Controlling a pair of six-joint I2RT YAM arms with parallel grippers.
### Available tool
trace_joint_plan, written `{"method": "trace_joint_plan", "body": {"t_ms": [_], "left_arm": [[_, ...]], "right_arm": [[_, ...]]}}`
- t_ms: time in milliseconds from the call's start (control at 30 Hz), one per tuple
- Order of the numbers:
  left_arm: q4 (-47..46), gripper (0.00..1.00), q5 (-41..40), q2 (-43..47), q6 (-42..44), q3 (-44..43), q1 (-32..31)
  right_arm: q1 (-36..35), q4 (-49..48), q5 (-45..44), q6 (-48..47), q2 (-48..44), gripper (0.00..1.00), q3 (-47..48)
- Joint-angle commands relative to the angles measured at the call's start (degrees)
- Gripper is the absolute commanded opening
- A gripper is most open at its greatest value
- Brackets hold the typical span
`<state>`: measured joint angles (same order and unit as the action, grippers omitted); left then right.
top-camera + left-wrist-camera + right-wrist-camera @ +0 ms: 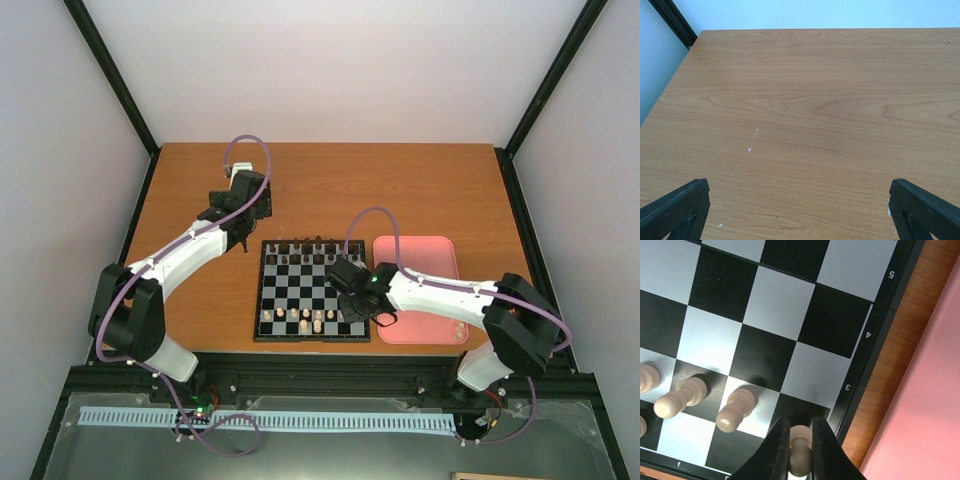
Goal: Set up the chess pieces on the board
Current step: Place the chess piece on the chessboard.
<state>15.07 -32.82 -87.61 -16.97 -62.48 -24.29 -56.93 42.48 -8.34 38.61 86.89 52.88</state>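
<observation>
**1. Right claw.** In the right wrist view, the right claw (800, 427) enters at 6 o'clock. Its 2 black fingers are clamped on 1 pale pawn (799, 452). The grip is across the pawn's body, which leaves the base free to meet a square. The pawn hangs over the dark square in the end column, just beside the black border of the board (875, 340). The view does not show whether its base touches the square.

**2. Neighbouring pieces.** 3 other pale pawns (736, 410) stand toward 9 o'clock of the held pawn, 1 per square. The held pawn appears lined up to fill the end square of that row. The close spacing is probably why the claw comes in from the border side.

**3. Left claw.** In the left wrist view, the left claw (800, 207) has its jaws wide apart with nothing between them. Only the bare wooden table (815, 115) lies below. In the top view it sits at 10 o'clock of the board, probably parked there to keep clear of the working arm.

**4. Supply and progress.**
- The pink tray (430, 250) lies at 3 o'clock of the board, just beside it.
- At least 1 pale piece (458, 328) rests in the tray's near corner.
- The dark pieces (300, 245) line the 12 o'clock edge of the board.
- The pale side at 6 o'clock has open squares, so setup is judged unfinished.
</observation>
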Motion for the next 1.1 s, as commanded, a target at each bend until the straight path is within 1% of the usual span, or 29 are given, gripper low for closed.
{"method": "trace_joint_plan", "body": {"t_ms": [0,600,933,1067], "left_arm": [[0.21,1.00,-0.17,-0.51,-0.43,-2.30,-0.40],[0.14,1.00,0.02,-0.39,-0.33,-2.39,-0.40],[0.13,1.00,0.07,-0.62,-0.16,-2.53,-0.40],[0.06,1.00,0.13,-0.65,-0.11,-2.48,-0.40]], "right_arm": [[-0.55,-1.09,-0.91,1.25,-0.38,0.03,-0.97],[-0.55,-2.63,-3.04,0.91,1.32,0.03,-1.11],[-0.55,-3.56,-2.18,0.46,2.92,0.04,-1.02],[-0.55,-3.48,-2.73,0.45,2.46,0.19,-1.20]]}}
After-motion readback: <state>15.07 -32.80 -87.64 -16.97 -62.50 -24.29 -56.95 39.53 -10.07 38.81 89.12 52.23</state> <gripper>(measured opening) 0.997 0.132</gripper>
